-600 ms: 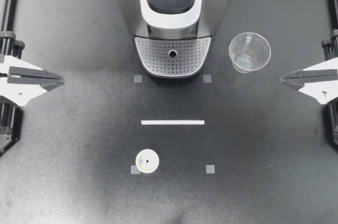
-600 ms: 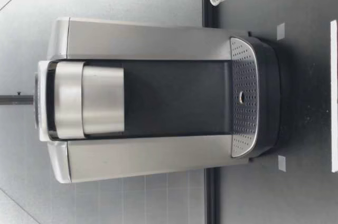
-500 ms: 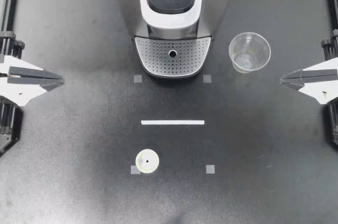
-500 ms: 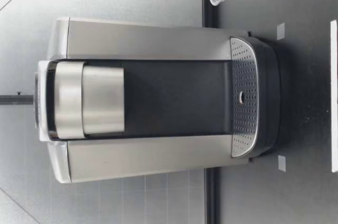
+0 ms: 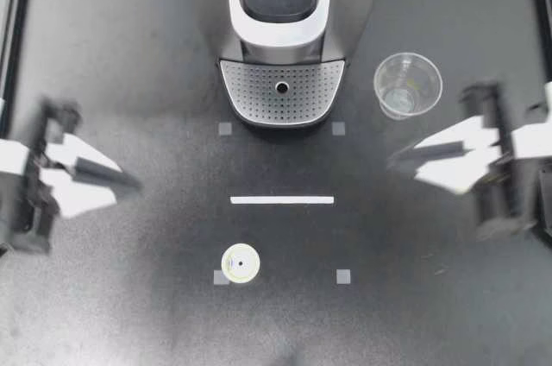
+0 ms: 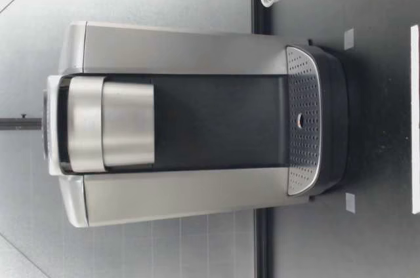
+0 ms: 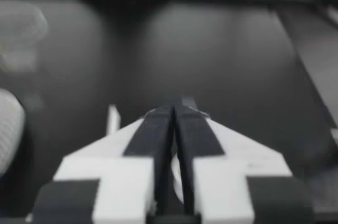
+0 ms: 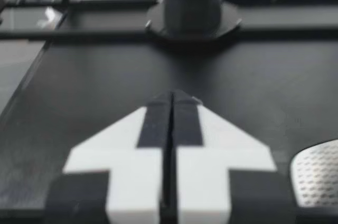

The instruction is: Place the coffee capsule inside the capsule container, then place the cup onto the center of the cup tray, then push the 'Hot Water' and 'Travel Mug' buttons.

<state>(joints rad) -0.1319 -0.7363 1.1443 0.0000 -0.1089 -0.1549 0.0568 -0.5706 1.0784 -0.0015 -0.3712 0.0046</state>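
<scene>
My left pincer [image 5: 129, 183], my right pincer [image 5: 398, 159]: each pressed together, empty (both over table [image 5: 129, 55]). Capsule [image 5: 241, 262] nearer left pincer; cup [image 5: 407, 84] near right pincer.

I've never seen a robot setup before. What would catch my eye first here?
The big silver coffee machine at the back of the table dominates, its perforated cup tray bare. A clear cup stands beside it, and a small white coffee capsule sits alone nearer the front. My left arm and my right arm flank them, jaws shut.
</scene>
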